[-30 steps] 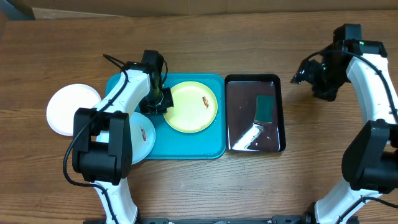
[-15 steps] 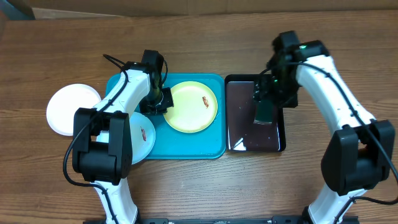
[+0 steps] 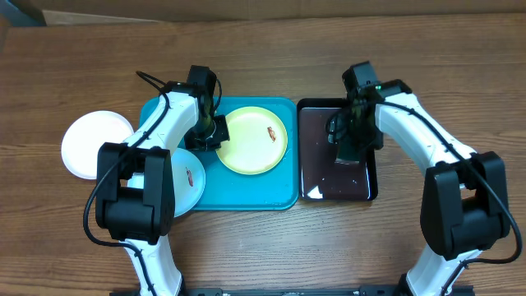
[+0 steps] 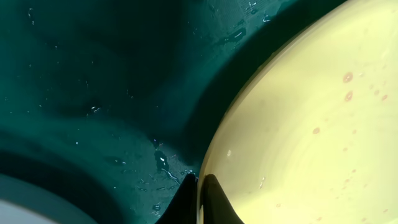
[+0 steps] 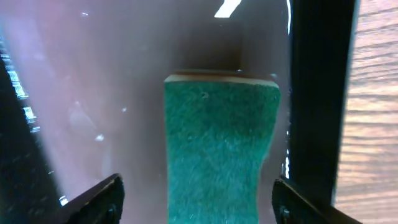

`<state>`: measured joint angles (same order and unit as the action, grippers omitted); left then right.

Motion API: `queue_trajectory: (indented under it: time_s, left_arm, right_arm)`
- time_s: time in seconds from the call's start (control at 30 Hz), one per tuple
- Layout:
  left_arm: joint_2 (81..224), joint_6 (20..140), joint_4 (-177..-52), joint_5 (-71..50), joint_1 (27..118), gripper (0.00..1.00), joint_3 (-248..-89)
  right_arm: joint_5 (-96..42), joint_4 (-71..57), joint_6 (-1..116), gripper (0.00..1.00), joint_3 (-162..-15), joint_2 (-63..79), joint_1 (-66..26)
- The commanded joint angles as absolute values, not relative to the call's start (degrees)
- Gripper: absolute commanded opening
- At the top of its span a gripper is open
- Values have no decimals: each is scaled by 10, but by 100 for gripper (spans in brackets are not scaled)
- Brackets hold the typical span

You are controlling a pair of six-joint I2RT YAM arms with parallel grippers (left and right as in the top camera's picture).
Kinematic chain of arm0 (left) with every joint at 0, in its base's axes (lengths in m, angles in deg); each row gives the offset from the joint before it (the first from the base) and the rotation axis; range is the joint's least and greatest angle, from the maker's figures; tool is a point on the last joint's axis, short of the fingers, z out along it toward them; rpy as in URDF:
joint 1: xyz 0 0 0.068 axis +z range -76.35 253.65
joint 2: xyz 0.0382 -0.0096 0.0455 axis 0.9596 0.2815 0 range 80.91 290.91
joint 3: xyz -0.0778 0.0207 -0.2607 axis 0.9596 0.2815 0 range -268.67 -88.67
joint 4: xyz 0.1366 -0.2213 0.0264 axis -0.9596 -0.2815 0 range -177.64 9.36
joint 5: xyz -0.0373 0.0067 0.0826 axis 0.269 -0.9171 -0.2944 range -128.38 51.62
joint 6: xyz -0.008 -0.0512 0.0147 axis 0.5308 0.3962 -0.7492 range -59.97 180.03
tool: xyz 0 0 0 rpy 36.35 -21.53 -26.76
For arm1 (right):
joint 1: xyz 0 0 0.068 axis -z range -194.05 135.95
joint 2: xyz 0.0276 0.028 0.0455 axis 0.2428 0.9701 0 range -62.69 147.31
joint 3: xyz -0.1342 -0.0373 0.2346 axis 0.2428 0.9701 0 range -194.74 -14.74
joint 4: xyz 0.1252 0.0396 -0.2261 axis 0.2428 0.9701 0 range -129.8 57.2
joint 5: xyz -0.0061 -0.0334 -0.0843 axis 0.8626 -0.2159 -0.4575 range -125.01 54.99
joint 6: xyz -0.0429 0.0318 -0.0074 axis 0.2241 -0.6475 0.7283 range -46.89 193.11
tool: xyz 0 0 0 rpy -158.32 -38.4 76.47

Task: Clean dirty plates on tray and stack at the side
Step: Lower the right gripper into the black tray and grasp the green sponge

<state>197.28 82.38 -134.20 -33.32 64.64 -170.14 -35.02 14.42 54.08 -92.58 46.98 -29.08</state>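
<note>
The yellow-green plate [image 3: 255,141] with a reddish-brown speck lies on the turquoise tray [image 3: 246,193]. My left gripper [image 3: 211,136] is shut on its left rim. In the left wrist view the fingertips [image 4: 208,196] pinch the plate's edge [image 4: 298,124] over the wet tray [image 4: 93,74]. A pale blue plate [image 3: 191,177] lies at the tray's left front, partly hidden under my left arm. The white plate [image 3: 86,144] rests on the table left of the tray. My right gripper [image 3: 352,144] hangs open over the black pan, its fingers [image 5: 102,199] on either side of a green sponge [image 5: 217,143].
The glossy black pan [image 3: 316,156] stands right of the tray, wet inside, its rim [image 5: 320,93] close beside my right finger. Bare wooden table [image 3: 263,57] lies behind and in front of the tray and pan.
My right arm swung in from the far right and came down over the sponge in the black pan, its jaws narrowing a little. The left arm and the plates have not moved.
</note>
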Motion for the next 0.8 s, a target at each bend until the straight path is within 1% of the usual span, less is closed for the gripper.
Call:
queue_trajectory:
  time_s: [0.0,0.13,0.3,0.6,0.63,0.73,0.77]
  left_arm:
    - [1979,829,-1337,-356,646,4,-1694]
    - [1979,829,-1337,-356,646,4,-1694]
    - [1979,829,-1337,-356,646,4,-1694]
    - [1979,829,-1330,-356,646,4,-1694]
    - [1979,827,-1330,-356,646,4,-1694]
    - [1979,823,-1330,-362,646,4,-1694]
    - [1979,823,-1330,-363,646,4,-1694]
  right_arm:
    - [-359,118,535,71,-900,461,-292]
    - [-364,88,535,70,-877,461,-292]
    - [-369,82,535,63,-870,461,-292]
    - [-369,84,536,62,-866,461,-293]
    - [-369,84,536,61,-866,461,-293]
    - [-369,84,536,52,-866,461,-293]
    - [-369,84,535,51,-866,461,-293]
